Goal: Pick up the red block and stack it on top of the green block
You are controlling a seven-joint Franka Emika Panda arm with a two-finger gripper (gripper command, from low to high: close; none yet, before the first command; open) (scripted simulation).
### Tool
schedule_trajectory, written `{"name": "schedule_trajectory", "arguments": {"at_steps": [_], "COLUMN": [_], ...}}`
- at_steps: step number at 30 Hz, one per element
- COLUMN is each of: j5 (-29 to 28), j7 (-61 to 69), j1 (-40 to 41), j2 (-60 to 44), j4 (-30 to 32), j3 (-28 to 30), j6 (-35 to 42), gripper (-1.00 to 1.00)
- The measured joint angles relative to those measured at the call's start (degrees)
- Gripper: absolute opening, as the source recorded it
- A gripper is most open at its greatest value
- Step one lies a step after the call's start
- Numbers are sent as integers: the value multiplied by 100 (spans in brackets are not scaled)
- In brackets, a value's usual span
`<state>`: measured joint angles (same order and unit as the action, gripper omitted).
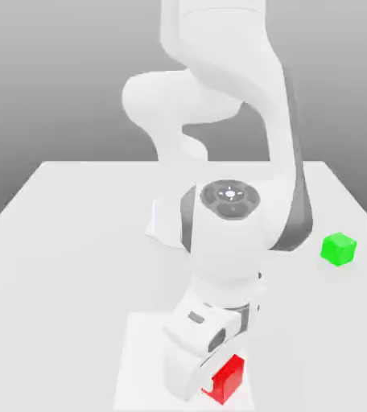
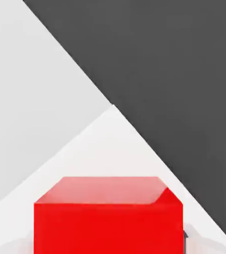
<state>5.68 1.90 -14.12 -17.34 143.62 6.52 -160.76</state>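
Note:
The red block point(image 1: 228, 378) shows at the near edge of the white table point(image 1: 74, 241), tight against the lower end of my gripper point(image 1: 205, 386). The hand comes down over the block from above and hides its far side. In the hand view the red block point(image 2: 107, 218) fills the near middle of the picture, with its top face and one side showing. The green block point(image 1: 338, 249) rests alone on the table toward the exterior view's right, well away from the hand. Whether the red block touches the table I cannot tell.
The arm's white base and links point(image 1: 219, 161) rise from the middle of the table behind the hand. A paler rectangular patch point(image 1: 142, 354) lies on the tabletop under the hand. Past the table edge the hand view shows dark floor point(image 2: 184, 74).

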Motion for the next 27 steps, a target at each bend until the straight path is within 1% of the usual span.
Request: {"name": "schedule_trajectory", "arguments": {"at_steps": [3, 8, 14, 17, 21, 22, 24, 27], "j5": [-197, -117, 103, 180, 173, 105, -201, -880], "j7": [-127, 927, 2471, 3306, 4276, 4455, 4496, 4095], "j1": [-66, -629, -2126, -2951, -3637, -3778, -3881, -3949], "j2": [583, 1118, 1731, 2078, 2482, 2449, 2136, 1518], "j4": [102, 520, 1064, 1353, 1726, 1796, 1861, 1859], "j3": [79, -766, -1680, -1983, -2381, -2500, -2656, -2535], "j6": [483, 637, 709, 749, 746, 633, 252, -333], "gripper": [-100, -100, -100, -100, -100, -100, -100, -100]}}
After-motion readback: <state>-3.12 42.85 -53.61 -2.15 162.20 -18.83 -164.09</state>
